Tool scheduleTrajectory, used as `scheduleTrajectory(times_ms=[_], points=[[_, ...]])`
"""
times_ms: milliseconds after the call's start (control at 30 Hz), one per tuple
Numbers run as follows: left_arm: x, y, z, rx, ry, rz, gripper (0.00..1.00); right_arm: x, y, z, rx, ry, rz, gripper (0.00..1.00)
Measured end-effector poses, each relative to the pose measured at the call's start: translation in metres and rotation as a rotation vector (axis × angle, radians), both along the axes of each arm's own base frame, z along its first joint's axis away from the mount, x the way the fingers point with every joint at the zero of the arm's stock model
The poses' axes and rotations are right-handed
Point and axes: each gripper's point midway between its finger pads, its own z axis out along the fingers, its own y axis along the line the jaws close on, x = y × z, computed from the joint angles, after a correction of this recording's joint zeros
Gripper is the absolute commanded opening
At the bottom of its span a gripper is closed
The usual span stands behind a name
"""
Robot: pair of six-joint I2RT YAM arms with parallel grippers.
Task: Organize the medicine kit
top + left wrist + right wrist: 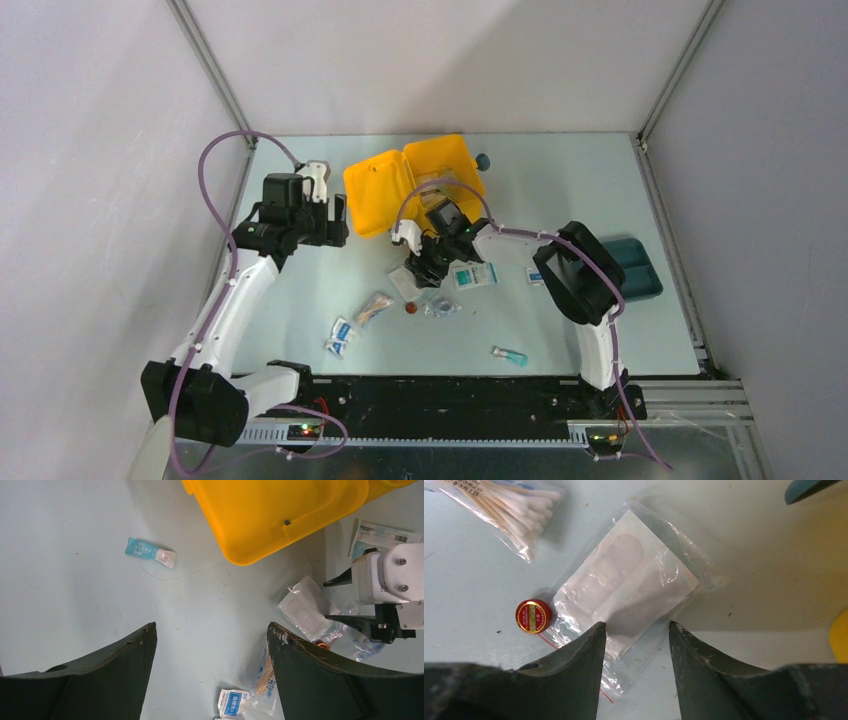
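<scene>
The yellow medicine kit [415, 183] lies open at the far middle of the desk [560, 200]. The right fingers [579, 665] are spread, straddling the near end of a clear bag [634, 587] that holds a white pad; I cannot tell whether they touch it. To pick well, go straight down, close on the pad itself rather than on loose film, and avoid the small red tin [533, 616] just beside it. The left fingers [115, 660] hang spread and empty near the kit.
</scene>
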Motion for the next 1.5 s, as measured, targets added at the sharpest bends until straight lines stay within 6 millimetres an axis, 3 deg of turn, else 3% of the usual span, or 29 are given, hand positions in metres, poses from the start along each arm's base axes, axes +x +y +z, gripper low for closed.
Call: scheduleTrajectory(times_ms=[100,233,267,667,967,1167,1500], points=[[0.000,0.000,0.000,0.000,0.000,0.000,0.86,-0.001,0.006,-0.002,0.007,-0.010,0.011,0.41],[0.000,0.000,0.000,0.000,0.000,0.000,0.86,0.001,0.010,-0.003,0.013,-0.021,0.003,0.13],[0.000,0.000,0.000,0.000,0.000,0.000,0.86,0.001,0.011,-0.002,0.016,-0.019,0.000,0.02],[0.004,0.013,0.004,-0.003,-0.009,0.044,0.85,0.014,0.002,0.011,0.044,0.008,-0.057,0.00],[0.010,0.022,0.008,-0.004,-0.021,0.072,0.85,0.028,-0.017,0.100,0.212,-0.039,-0.057,0.00],[0.013,0.022,0.005,-0.003,-0.009,0.072,0.84,0.030,-0.033,0.143,0.301,-0.042,-0.052,0.00],[0.029,0.020,0.016,-0.010,-0.038,0.067,0.84,0.072,-0.069,0.216,0.430,-0.077,-0.199,0.00]])
